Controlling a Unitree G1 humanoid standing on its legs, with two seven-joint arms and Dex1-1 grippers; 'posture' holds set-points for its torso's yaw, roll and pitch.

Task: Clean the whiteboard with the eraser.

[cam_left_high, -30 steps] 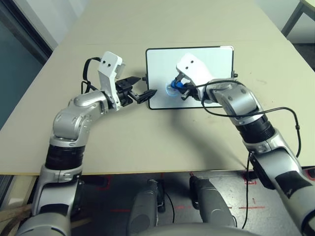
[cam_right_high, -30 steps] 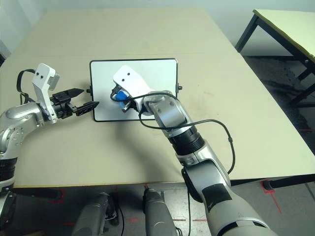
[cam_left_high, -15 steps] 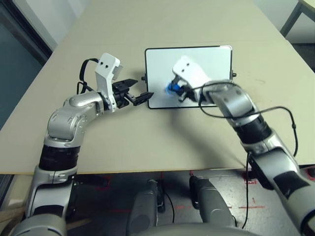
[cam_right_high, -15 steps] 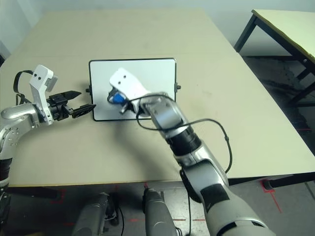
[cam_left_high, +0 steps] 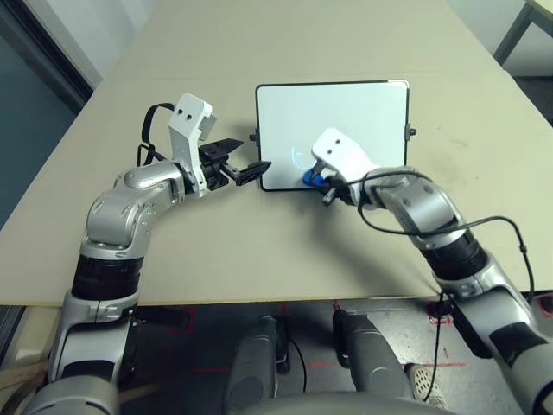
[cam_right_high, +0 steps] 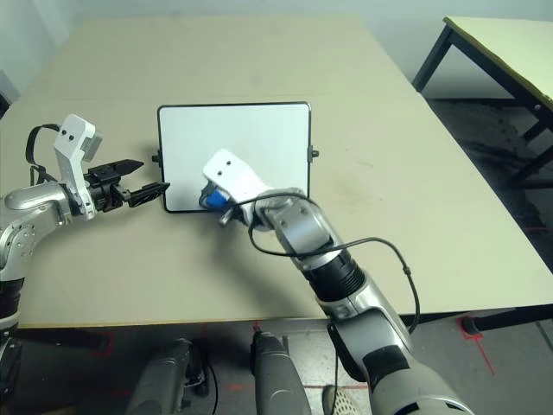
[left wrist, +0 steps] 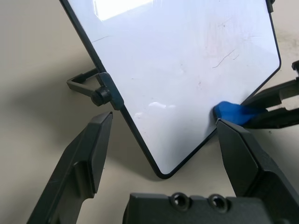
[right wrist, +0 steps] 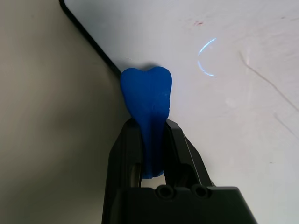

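The whiteboard (cam_left_high: 346, 121), white with a thin black frame, stands tilted on the tan table. Faint pen strokes (left wrist: 226, 56) remain on its face. The blue eraser (cam_left_high: 309, 179) presses on the board just inside its near edge, close to the near left corner. My right gripper (right wrist: 149, 126) is shut on the eraser (right wrist: 147, 95), which sticks out past the fingertips. My left gripper (cam_left_high: 253, 153) is open at the board's left edge. Its fingers (left wrist: 91, 149) straddle the near left corner of the whiteboard (left wrist: 177, 70), beside a black side knob (left wrist: 100, 95).
The tan table (cam_left_high: 259, 242) runs wide around the board on all sides. A black cable (cam_left_high: 484, 203) loops off my right forearm. Another table (cam_right_high: 510, 43) stands off to the right across a gap of floor.
My right gripper has dragged the eraser from the board's middle left toward me to its near edge. The left gripper has stayed at the board's left edge, still open.
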